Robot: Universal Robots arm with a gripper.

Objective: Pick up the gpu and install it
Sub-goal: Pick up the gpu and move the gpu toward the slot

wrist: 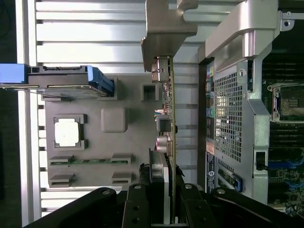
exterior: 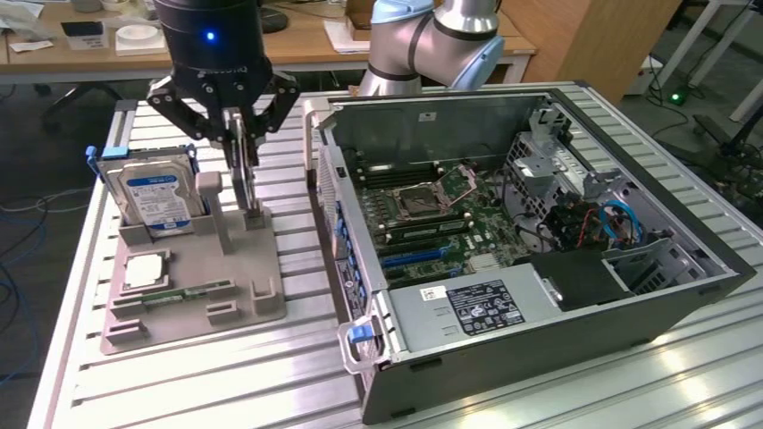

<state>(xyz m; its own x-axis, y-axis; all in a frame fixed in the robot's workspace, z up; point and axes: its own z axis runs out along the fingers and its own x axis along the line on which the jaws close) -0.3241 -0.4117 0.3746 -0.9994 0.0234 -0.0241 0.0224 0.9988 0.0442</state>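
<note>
gripper jaws clenched on gpu, left of frame; card on edge above grey fixture, long axis parallel to open case wall, narrow gap between

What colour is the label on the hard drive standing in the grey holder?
Blue and white; the label shows best in the exterior view.

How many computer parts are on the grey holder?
3: hard drive standing at the exterior view's left, processor chip lying flat, memory stick beside it.

Labels on hard drive and case
</note>
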